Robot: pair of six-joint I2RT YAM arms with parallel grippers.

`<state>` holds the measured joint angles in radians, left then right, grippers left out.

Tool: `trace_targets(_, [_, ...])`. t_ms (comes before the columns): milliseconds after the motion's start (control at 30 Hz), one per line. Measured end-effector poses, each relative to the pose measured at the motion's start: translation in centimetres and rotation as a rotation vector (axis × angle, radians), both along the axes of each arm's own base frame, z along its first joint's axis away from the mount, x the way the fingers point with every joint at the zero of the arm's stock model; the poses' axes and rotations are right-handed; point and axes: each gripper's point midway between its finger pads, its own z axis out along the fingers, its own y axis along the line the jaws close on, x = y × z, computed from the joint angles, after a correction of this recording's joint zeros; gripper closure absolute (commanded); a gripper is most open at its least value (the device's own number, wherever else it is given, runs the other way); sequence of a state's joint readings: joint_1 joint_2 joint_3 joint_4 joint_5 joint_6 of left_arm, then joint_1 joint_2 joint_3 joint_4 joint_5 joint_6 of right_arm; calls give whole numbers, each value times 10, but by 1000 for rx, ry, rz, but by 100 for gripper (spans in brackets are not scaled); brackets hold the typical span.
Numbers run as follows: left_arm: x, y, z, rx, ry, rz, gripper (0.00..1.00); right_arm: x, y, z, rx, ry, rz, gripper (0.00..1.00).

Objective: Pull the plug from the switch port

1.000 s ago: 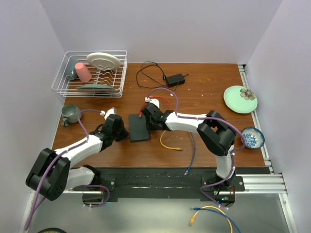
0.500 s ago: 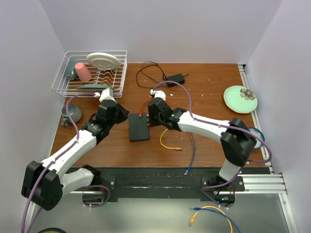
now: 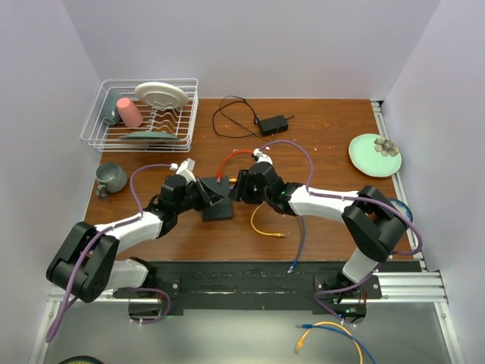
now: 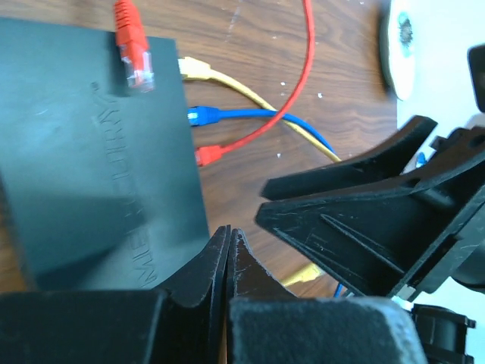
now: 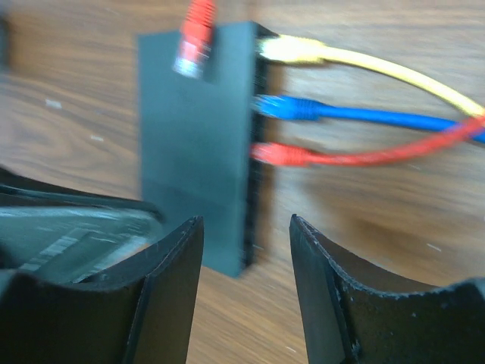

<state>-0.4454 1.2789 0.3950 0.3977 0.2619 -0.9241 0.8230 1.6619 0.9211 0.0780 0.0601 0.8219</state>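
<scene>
Right gripper [image 5: 246, 227] first: your fingers are spread and hold nothing, hanging over one end of the black box [image 5: 197, 136], close to the switch port [image 5: 259, 129] along its narrow edge. Three plugs sit in that row: yellow plug [image 5: 292, 49], blue plug [image 5: 292, 108], red plug [image 5: 280, 155]. One loose red plug [image 5: 193, 38] lies on the box's top. Your left gripper [image 4: 227, 246] is pressed together on nothing, just beside the box on the surface [image 3: 318, 144].

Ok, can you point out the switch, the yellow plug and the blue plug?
switch [image 5: 193, 152]: right wrist view, middle of its top face.
yellow plug [image 5: 292, 50]: right wrist view, on its body.
blue plug [image 5: 292, 108]: right wrist view, on its body.
</scene>
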Motion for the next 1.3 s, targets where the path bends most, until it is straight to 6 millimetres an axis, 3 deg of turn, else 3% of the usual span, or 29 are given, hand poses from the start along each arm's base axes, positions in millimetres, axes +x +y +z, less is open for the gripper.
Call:
trace_targets(200, [1,-2,-6,1,9,-5,100,8,26,13,182,7,0,48])
trace_targets(367, [1,2,-21,35,51,9,100,10,32,7,237,43,-16,49])
trace_targets(733, [5,20,-41,129,102,95,100,14,41,27,412,73,-109,50])
trace_targets(1300, [21,17,-42,139,94,122,100,9,15,-5,138,110,-146,51])
